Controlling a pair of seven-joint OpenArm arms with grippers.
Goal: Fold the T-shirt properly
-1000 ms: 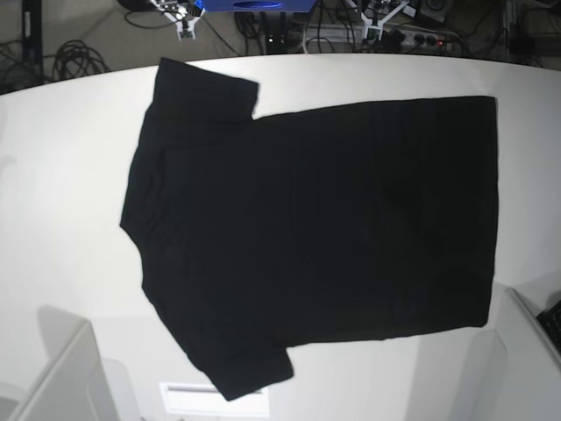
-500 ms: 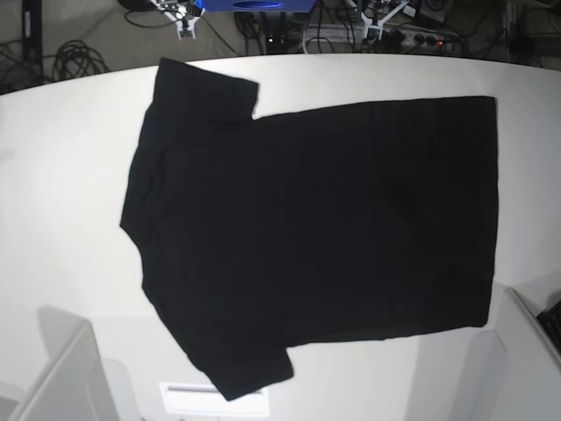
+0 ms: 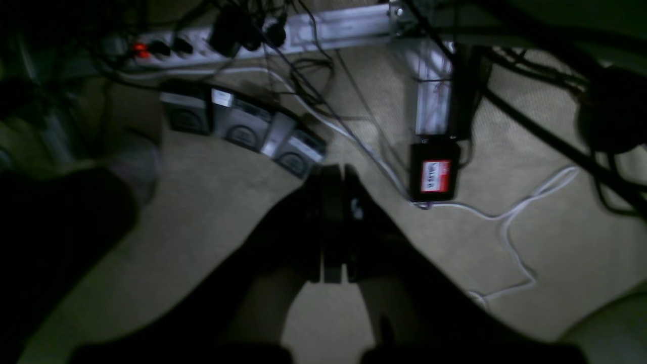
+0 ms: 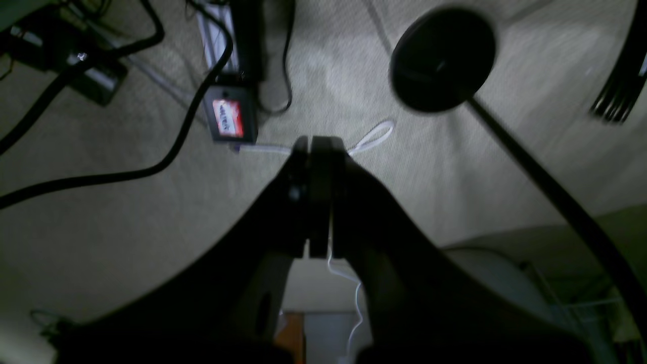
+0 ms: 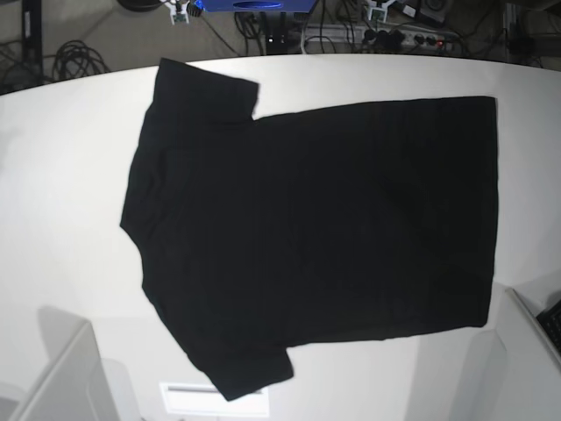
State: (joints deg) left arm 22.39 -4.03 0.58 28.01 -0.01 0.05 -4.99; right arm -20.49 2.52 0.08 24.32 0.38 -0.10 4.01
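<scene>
Moved: both arms' white tips, seen past the table's far edge a sec ago, now nearly out of the base view; T-shirt same spot, same outline.
Table (image 5: 61,175): white, curved far edge; carries the shirt.
T-shirt (image 5: 316,228): black, spread flat, plain side up, no print showing. Collar end toward table's left, hem toward right edge. One sleeve at far-left, close to far edge; other sleeve at near edge, bottom-left.
White sheet (image 5: 188,396): at near edge, partly under near sleeve.
R gripper (image 4: 317,146): jaws pressed together, nothing between them; hangs over beige carpet, off the table.
Red-label box (image 4: 228,119): on carpet, just left of R gripper tips in the wrist view.
Black disc (image 4: 442,58): upper right of R wrist view, blurred.
L gripper (image 3: 333,177): jaws closed tight, empty; also over carpet, off the table.
Power strip (image 3: 263,38): along floor, top of L wrist view, cables around.
Grey adapters (image 3: 242,129): row on carpet, left of L gripper.
</scene>
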